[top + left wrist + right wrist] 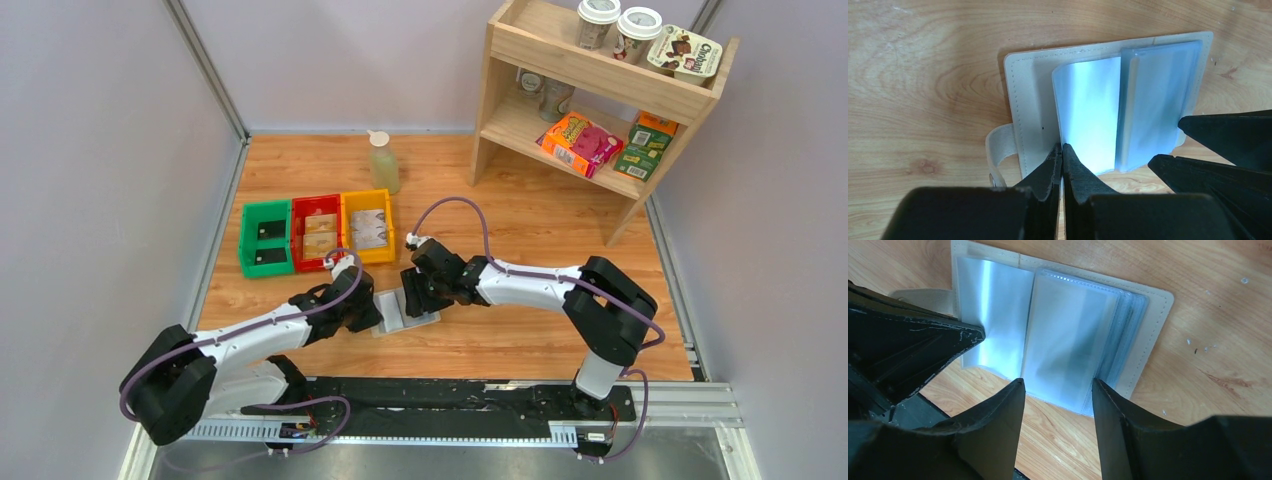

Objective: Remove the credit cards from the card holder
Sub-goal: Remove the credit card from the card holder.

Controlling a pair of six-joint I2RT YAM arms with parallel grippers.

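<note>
The card holder [420, 318] lies open on the wooden table between both grippers. It is beige outside [1023, 100], with clear blue-grey sleeve pages [1090, 110] that look empty, and a clasp tab [998, 150] at its left. My left gripper [1062, 148] is shut, pinching the near edge of a sleeve page. My right gripper [1055, 387] is open and empty, hovering over the holder's [1153, 315] near edge. Credit cards lie in the bins: black ones [270, 232] in the green bin, tan ones [318, 240] in the red, silvery ones [368, 230] in the yellow.
The green [246, 240], red [316, 201] and yellow [366, 195] bins stand in a row behind the left gripper. A pale bottle [382, 162] stands behind them. A wooden shelf [590, 70] with cups and boxes stands at the back right. Grey walls close in both sides.
</note>
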